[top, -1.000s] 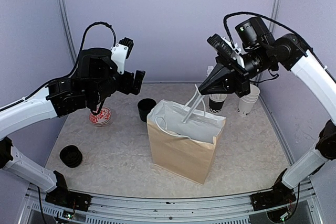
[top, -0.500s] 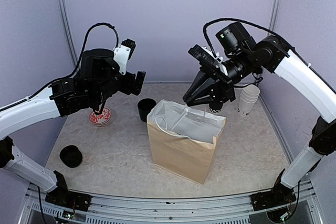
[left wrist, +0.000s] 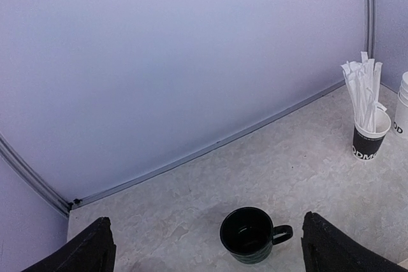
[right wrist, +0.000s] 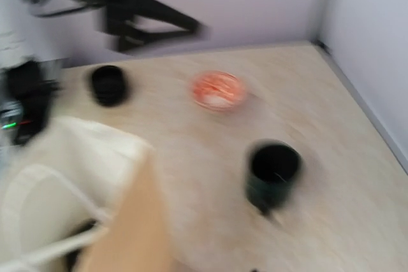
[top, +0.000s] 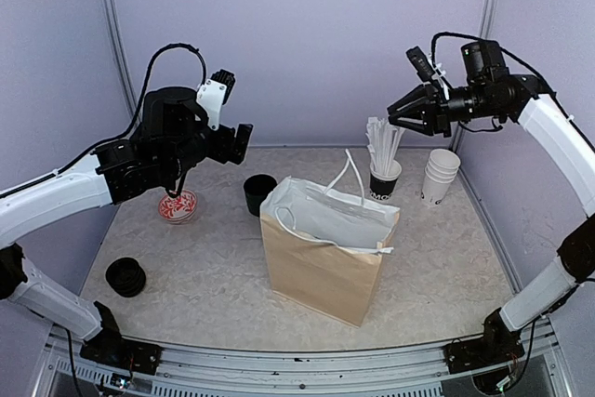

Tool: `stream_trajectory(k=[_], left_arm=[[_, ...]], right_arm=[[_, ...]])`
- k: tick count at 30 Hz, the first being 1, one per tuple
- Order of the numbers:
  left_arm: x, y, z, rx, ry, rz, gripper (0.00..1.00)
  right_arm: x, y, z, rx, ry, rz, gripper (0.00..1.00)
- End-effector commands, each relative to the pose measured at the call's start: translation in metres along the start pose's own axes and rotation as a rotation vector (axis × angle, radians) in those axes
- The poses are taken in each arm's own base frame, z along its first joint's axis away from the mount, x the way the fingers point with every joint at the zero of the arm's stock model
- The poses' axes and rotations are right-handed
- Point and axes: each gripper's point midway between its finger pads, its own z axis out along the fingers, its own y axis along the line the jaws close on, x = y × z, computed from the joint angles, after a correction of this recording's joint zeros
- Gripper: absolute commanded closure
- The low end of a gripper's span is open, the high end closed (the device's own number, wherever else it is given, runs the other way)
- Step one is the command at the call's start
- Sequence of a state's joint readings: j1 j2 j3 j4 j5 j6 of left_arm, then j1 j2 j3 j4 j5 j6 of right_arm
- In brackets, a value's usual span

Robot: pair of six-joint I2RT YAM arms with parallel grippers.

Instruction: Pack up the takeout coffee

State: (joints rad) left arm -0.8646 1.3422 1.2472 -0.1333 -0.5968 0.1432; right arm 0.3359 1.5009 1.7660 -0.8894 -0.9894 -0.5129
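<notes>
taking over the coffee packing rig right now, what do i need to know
Left claw: open, empty, raised over the table's left rear.
Right claw: open, empty, raised at the back right.
Paper bag: upright mid-table, mouth open, handles loose.
Takeout coffee: no lidded cup shows on the table. The right wrist view shows something dark inside the bag, too blurred to name.
Done: cannot confirm any cup is packed.
Left: probably check inside the bag first, then pack whatever lidded cup is missing.

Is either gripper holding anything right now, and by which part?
Nothing is held. The left gripper and the right gripper are both open and empty; the handles of the bag are free.
</notes>
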Motion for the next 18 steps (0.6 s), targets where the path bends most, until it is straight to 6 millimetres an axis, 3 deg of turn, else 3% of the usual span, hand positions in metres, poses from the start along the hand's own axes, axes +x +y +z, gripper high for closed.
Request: stream_trajectory(k=[1,5,9,18], left_arm=[[-0.010,0.003,0.010,0.033,-0.061,-0.016,0.01],[-0.010,-0.002,0.013,0.059,-0.072,0.016,0.01],[0.001,-0.004,0.019,0.063,-0.055,0.057,0.01],[0.016,-0.009,0.022,0.083,-0.030,0.066,0.01]], right_arm=[[0.026,-0.051,-0.013,0.191,-0.007,0.101,0.72],[0.071,-0.075,-0.014,0.273,0.071,0.180,0.71],[0.103,-0.093,-0.016,0.367,0.138,0.217,0.69],[0.131,-0.132,0.005,0.373,0.192,0.279,0.72]])
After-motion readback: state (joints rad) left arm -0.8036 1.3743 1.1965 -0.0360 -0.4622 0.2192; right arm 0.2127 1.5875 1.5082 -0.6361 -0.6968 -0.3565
